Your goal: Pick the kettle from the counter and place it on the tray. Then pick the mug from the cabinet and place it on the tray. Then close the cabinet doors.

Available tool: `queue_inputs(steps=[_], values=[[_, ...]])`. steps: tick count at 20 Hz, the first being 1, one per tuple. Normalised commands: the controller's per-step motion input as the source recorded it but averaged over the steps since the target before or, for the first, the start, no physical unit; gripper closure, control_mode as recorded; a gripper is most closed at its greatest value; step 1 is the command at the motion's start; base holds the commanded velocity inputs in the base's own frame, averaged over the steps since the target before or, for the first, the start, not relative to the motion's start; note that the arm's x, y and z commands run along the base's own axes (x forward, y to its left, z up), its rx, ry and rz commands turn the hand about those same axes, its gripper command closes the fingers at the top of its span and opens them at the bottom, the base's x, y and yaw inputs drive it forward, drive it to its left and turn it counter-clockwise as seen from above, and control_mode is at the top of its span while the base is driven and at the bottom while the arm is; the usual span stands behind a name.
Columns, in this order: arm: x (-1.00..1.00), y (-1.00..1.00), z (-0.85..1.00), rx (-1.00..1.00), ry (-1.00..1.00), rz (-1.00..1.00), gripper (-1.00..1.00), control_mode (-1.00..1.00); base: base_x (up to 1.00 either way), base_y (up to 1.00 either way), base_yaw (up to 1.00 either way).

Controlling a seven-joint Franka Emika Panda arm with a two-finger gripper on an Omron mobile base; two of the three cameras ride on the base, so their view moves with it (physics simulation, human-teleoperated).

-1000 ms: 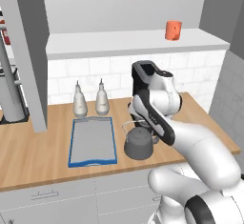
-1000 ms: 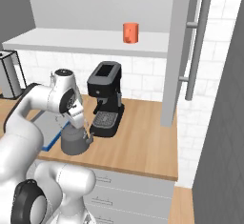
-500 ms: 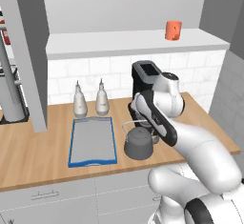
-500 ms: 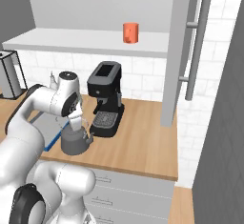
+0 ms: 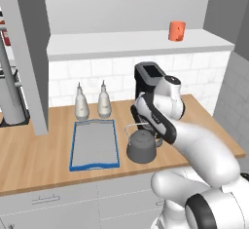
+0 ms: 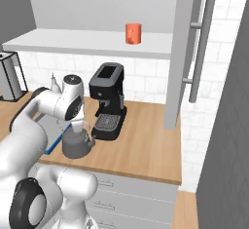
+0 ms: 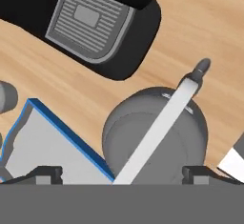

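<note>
Jaws wide open, holding nothing; gripper (image 7: 121, 173) hangs right over the kettle (image 5: 141, 145), finger tips (image 7: 45, 173) straddling it low in the hand view, not yet touching as far as I can tell.

Kettle sits on the counter (image 5: 29, 160), near the front edge, just beside the tray's right rim and in front of the black coffee machine (image 6: 108, 101). Tray (image 5: 94, 144) is flat on the counter, nothing on it, just left of the kettle; two pale shakers (image 5: 81, 103) stand behind the tray's back edge. Mug (image 5: 177, 30) is up on the cabinet shelf (image 5: 121, 44), well apart from the arm. Cabinet door (image 6: 186, 52) at right is open.

Key relation: kettle lies straight below the jaws. Its arched handle (image 7: 159, 130) runs as a pale diagonal band across the lid in the hand view, one end toward the spout side, the other toward the gap between the finger tips. Band looks skewed rather than square to the finger line, so likely a small wrist turn or straight descent is needed before closing on it. Kettle step is only starting; mug and doors untouched.
</note>
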Motion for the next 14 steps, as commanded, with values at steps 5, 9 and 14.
queue_inputs(steps=[5,9,14], values=[[0.28,0.05,-0.21,0.01,0.0,-0.04,-1.0,-1.0,0.0,0.0,0.0],[0.01,0.03,-0.19,0.01,0.0,-0.02,-1.0,-1.0,0.0,0.0,0.0],[0.0,0.05,-0.14,0.01,0.0,-0.02,1.0,-1.0,0.0,0.0,0.0]])
